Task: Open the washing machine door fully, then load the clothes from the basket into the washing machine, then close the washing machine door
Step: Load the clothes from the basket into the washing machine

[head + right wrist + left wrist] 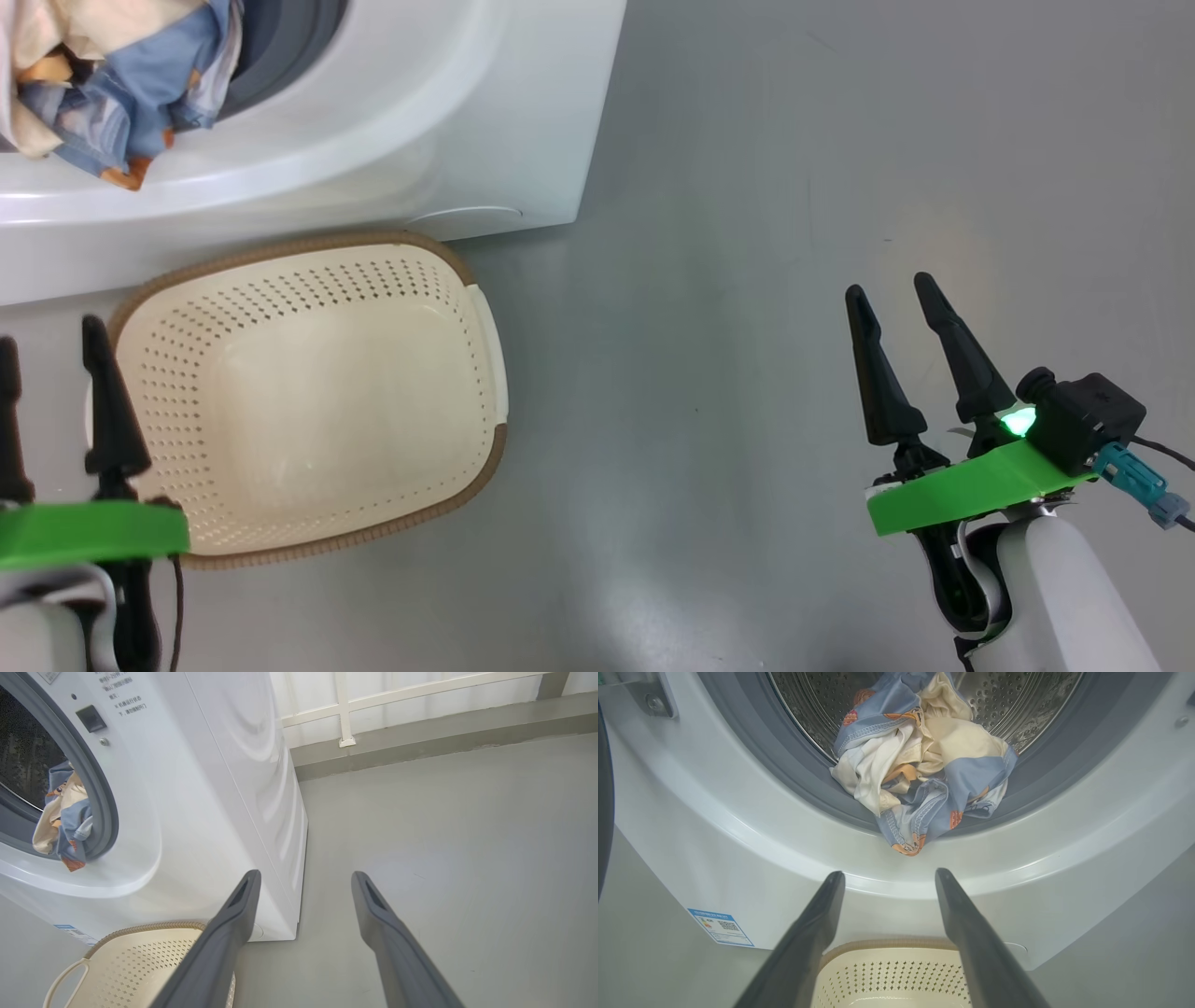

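The white washing machine (523, 112) stands open. The clothes (920, 765), light blue printed fabric bunched with cream cloth, lie at the drum's mouth and spill over the grey gasket (784, 770); they also show in the head view (121, 84) and the right wrist view (63, 821). A dark curved edge at the left border is the washing machine door (602, 793), swung open. The cream basket (308, 245) sits on the floor before the machine with nothing in it. My left gripper (50, 334) is open beside the basket's left rim, pointing at the machine (889, 873). My right gripper (890, 287) is open over bare floor.
Grey floor (747, 280) stretches to the right of the machine. A blue label sticker (720, 926) sits low on the machine's front. A white railing (345, 714) and a low kerb run along the far wall.
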